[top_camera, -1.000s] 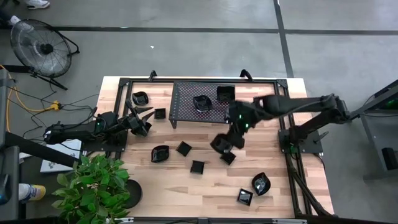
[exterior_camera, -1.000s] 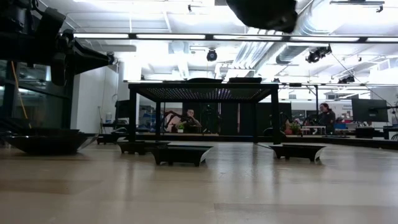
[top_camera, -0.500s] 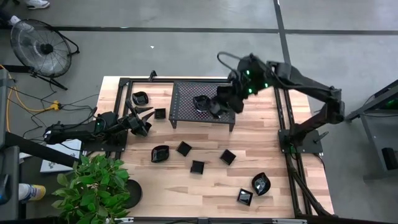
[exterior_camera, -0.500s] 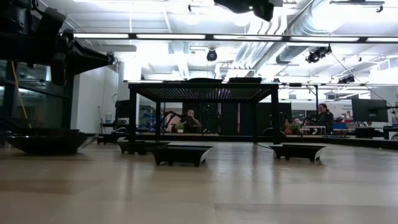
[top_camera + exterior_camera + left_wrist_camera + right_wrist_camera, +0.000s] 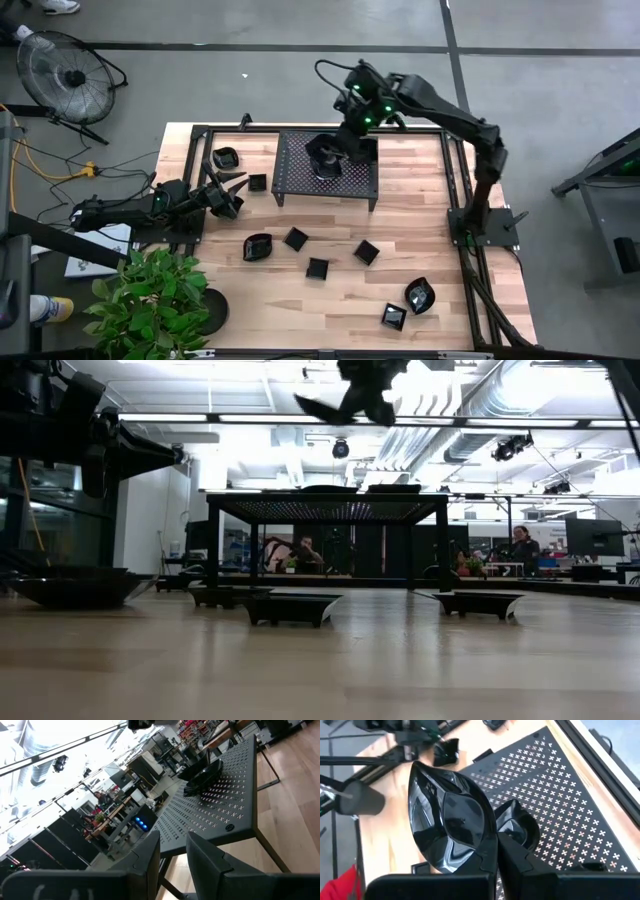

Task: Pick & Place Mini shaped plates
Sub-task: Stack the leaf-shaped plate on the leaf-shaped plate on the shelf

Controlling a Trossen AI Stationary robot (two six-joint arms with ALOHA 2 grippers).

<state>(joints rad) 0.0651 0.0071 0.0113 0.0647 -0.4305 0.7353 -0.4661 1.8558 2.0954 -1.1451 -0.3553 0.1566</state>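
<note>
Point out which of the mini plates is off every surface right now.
It is the glossy leaf-shaped plate clamped in the right gripper above the mesh rack. All the others lie flat, on the rack or on the wooden table.

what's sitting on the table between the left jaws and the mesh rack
In the high view, one small square plate lies between the left gripper and the rack.

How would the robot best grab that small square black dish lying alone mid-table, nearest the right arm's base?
Probably by its rim, from straight above. The square dish sits flat on the table with clear wood around it, so the jaws could close over one raised edge, as the right gripper holds its plate.
</note>
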